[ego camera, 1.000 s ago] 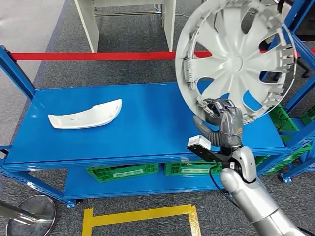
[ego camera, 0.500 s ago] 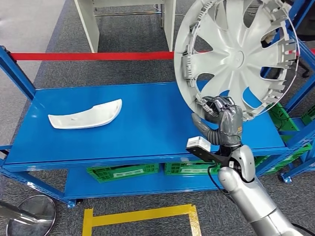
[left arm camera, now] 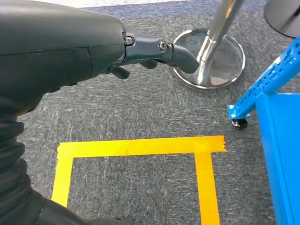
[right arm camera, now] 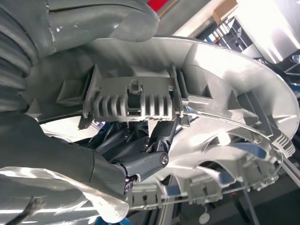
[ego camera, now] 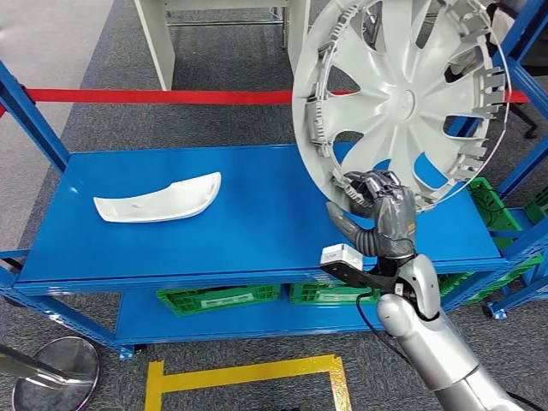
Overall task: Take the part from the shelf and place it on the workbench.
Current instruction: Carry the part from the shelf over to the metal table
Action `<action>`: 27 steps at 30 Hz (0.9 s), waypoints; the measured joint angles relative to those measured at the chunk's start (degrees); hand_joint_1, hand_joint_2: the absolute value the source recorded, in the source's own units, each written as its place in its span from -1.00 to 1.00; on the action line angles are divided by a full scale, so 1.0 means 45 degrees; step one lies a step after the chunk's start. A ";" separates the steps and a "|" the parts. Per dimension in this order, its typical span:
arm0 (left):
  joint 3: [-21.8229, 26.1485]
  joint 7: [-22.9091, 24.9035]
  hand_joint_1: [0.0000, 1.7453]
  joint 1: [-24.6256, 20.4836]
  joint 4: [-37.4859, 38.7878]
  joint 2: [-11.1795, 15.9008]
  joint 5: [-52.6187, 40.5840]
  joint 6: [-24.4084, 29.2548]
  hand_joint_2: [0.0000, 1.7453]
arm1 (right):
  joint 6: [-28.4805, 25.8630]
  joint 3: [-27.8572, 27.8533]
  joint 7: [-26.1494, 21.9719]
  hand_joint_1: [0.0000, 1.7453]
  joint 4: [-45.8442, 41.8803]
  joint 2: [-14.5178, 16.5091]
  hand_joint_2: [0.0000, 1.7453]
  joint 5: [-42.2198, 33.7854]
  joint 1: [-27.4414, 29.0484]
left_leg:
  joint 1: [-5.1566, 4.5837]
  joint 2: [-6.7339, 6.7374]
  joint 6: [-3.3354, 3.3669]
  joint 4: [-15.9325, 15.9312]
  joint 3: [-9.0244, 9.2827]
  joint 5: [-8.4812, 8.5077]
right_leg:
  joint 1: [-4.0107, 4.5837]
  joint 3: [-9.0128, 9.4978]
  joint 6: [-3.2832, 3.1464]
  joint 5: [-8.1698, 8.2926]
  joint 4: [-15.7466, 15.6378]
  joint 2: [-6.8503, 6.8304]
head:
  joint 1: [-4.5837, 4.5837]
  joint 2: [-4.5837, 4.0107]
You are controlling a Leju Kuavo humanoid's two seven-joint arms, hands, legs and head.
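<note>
A large silver-white wheel cover (ego camera: 401,103) stands nearly upright above the right end of the blue bench (ego camera: 259,214). My right hand (ego camera: 381,214) grips its lower rim, thumb on the near side. In the right wrist view, dark fingers (right arm camera: 141,161) hook behind the cover's clipped rim (right arm camera: 226,79). A white curved trim part (ego camera: 158,199) lies flat on the left of the bench top. My left hand (left arm camera: 71,47) hangs over the grey carpet, holding nothing, its fingers stretched out.
Green crates (ego camera: 213,298) sit on the bench's lower level. A blue rack (ego camera: 523,163) stands at the right. Yellow floor tape (ego camera: 246,374) lies before the bench, near a chrome post base (ego camera: 58,372). Behind the bench are red tape (ego camera: 162,97) and white table legs (ego camera: 155,43).
My right hand has carried the wheel cover a little to the left and higher over the bench. The view has shifted slightly; the white trim part has not moved on the bench.
</note>
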 joint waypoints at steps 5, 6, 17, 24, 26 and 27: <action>0.0007 0.0115 -1.00 -0.0013 0.0000 0.0006 0.0093 0.0019 1.00 | -0.0011 0.0039 0.0002 1.00 -0.0001 0.0000 1.00 0.0004 0.0081 | 0.0064 -0.0058 -0.0410 0.0282 0.0023 -0.0283 | -0.0091 0.1105 0.0110 0.1768 -0.2852 -0.0086 | 0.0049 0.0001; 0.0007 0.0137 -1.00 -0.0015 0.0000 0.0012 0.0121 0.0012 1.00 | -0.0030 0.0058 -0.0001 1.00 -0.0007 0.0000 1.00 0.0007 0.0112 | 0.0036 -0.0064 -0.0485 0.0360 -0.0037 -0.0322 | -0.0074 0.1210 0.0033 0.1725 -0.3056 -0.0077 | 0.0054 0.0002; 0.0065 0.0440 -1.00 -0.0017 0.0005 0.0002 0.0281 0.0009 1.00 | -0.0101 0.0085 -0.0030 1.00 -0.0058 0.0000 1.00 -0.0209 0.0300 | -0.0130 0.0016 -0.0360 0.3701 -0.1782 -0.1363 | 0.0207 0.1318 -0.0643 0.1504 -0.3020 -0.0067 | -0.0055 0.0000; 0.0172 0.0837 -1.00 -0.0024 0.0005 -0.0009 0.0287 0.0137 1.00 | -0.0096 0.0017 -0.0043 1.00 -0.0229 0.0000 1.00 -0.0325 0.0418 | -0.0453 0.0029 0.0165 0.0744 -0.0712 0.0133 | 0.0269 0.1229 -0.0464 0.1544 -0.3015 -0.0066 | -0.0052 0.0000; 0.0199 0.0898 -1.00 -0.0039 0.0005 -0.0030 0.0294 0.0203 1.00 | -0.0095 -0.0020 -0.0041 1.00 -0.0266 -0.0001 1.00 -0.0336 0.0457 | -0.0380 0.0068 0.0190 0.0443 -0.0666 0.0249 | 0.0269 0.1046 -0.0348 0.1112 -0.2648 -0.0077 | -0.0002 0.0001; 0.0205 0.0917 -1.00 -0.0048 0.0005 -0.0041 0.0300 0.0221 1.00 | -0.0093 -0.0033 -0.0044 1.00 -0.0267 -0.0002 1.00 -0.0339 0.0462 | -0.0352 0.0085 0.0203 0.0369 -0.0687 0.0322 | 0.0259 0.0853 -0.0296 0.0677 -0.2112 -0.0079 | 0.0024 0.0001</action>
